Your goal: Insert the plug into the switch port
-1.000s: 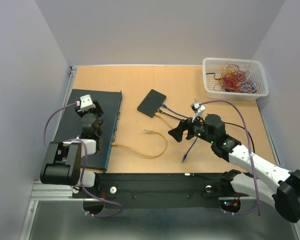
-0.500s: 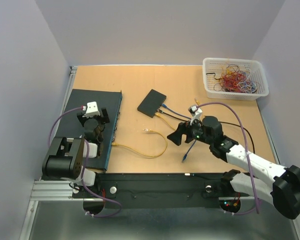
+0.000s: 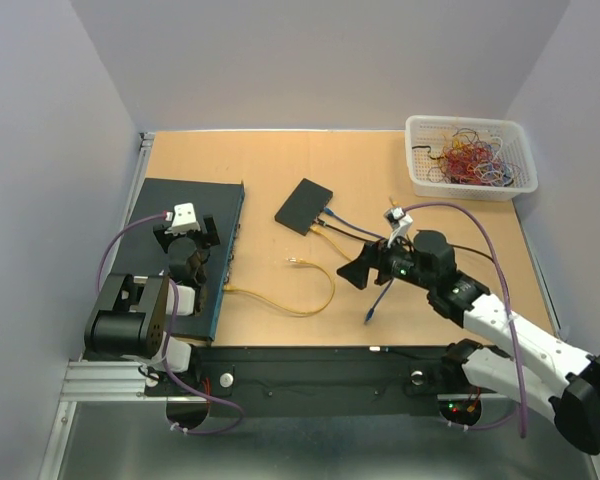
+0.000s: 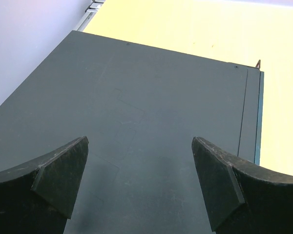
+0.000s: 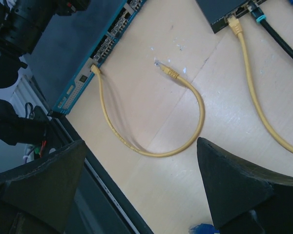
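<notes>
The dark switch [image 3: 212, 216] lies at the table's left; its port face shows in the right wrist view [image 5: 110, 45]. A yellow cable [image 3: 315, 300] has one end in a switch port [image 5: 94, 69]. Its free plug [image 3: 296, 262] lies on the table and also shows in the right wrist view [image 5: 167, 72]. My right gripper [image 3: 363, 270] is open and empty, to the right of the free plug; in its own view [image 5: 141, 185] it hovers above the cable loop. My left gripper [image 4: 139, 165] is open and empty over the switch's top [image 4: 151, 97].
A small black box [image 3: 303, 206] with yellow, blue and black cables plugged in sits mid-table. A blue cable end [image 3: 368, 315] lies below my right gripper. A white basket [image 3: 470, 157] of coloured wires stands at the back right. A black rail [image 3: 310, 365] runs along the near edge.
My left arm has drawn back a little toward its base over the switch. My right gripper has barely moved, still open. The yellow cable has not moved.
</notes>
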You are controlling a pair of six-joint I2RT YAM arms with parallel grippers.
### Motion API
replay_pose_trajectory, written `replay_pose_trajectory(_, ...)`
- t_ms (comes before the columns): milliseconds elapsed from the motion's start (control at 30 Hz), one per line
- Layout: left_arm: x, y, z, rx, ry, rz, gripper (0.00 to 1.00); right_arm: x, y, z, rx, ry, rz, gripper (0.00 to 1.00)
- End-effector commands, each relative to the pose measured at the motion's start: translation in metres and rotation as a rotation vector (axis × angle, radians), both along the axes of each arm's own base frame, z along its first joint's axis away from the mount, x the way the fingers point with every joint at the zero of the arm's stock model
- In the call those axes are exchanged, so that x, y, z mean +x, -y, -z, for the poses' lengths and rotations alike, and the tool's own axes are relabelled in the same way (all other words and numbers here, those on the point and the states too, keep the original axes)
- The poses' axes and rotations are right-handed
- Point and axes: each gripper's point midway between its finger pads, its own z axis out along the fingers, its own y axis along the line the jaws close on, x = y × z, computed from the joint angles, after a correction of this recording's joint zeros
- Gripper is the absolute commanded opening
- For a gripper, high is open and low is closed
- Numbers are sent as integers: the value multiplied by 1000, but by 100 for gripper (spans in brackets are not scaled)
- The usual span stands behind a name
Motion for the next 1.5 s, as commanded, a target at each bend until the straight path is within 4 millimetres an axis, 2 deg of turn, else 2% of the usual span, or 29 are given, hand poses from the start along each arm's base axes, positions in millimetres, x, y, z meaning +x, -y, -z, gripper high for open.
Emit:
replay_pose_trajectory(0, 7, 1, -73, -9, 290, -1, 99, 3, 11, -40, 21, 82, 67, 100)
replay_pose_trajectory(67, 7, 1, -73, -9, 290, -1, 99, 4, 19, -45, 7, 80, 110, 100)
replay_pose_trajectory(200, 7, 1, -73, -9, 290, -1, 99, 3, 23, -50, -16, 43, 134, 100)
replay_pose_trajectory(233, 7, 1, -73, -9, 290, -1, 99, 6, 22, -59, -14, 45, 141, 100)
replay_pose_trajectory(267, 7, 1, -73, -9, 290, -1, 99, 5, 25, -55, -40, 16, 151, 100)
replay_pose_trajectory(500, 7, 1, -72, -8, 289, -1, 99, 25, 61, -56, -202, -3, 349, 100)
replay_pose_trajectory(600, 7, 1, -73, -9, 290, -1, 99, 38, 77, -71, -203, 53, 466, 100)
replay_pose_trajectory(667, 7, 1, -73, -9, 290, -1, 99, 45, 86, -73, -257, 101, 490, 100)
replay_pose_trajectory(733, 7, 1, -73, -9, 290, -1, 99, 55, 94, -59, -354, 122, 517, 100)
replay_pose_trajectory(833, 7, 1, -72, -8, 289, -1, 99, 70, 119, -51, -438, 127, 668, 100)
replay_pose_trajectory(900, 7, 1, -72, -10, 289, -1, 99, 81, 131, -55, -452, 187, 753, 100)
replay_pose_trajectory(1067, 7, 1, -72, -8, 289, -1, 99, 96, 160, -46, -508, 394, 901, 100)
replay_pose_trajectory(1267, 7, 0, -73, -10, 291, -2, 99, 97, 195, -17, -456, 581, 1041, 100)
replay_pose_trajectory(1333, 7, 1, -73, -9, 290, -1, 99, 100, 208, -9, -458, 580, 1071, 100)
replay_pose_trajectory(1367, 7, 1, -72, -8, 289, -1, 99, 102, 212, -12, -454, 606, 1083, 100)
replay_pose_trajectory(1400, 7, 1, -72, -8, 289, 1, 99, 103, 221, 5, -505, 586, 1088, 100)
replay_pose_trajectory(1433, 7, 1, -72, -8, 289, -1, 99, 105, 225, -2, -462, 616, 1117, 100)
replay_pose_trajectory(1467, 7, 1, -73, -9, 290, -1, 99, 106, 229, 3, -456, 610, 1118, 100)
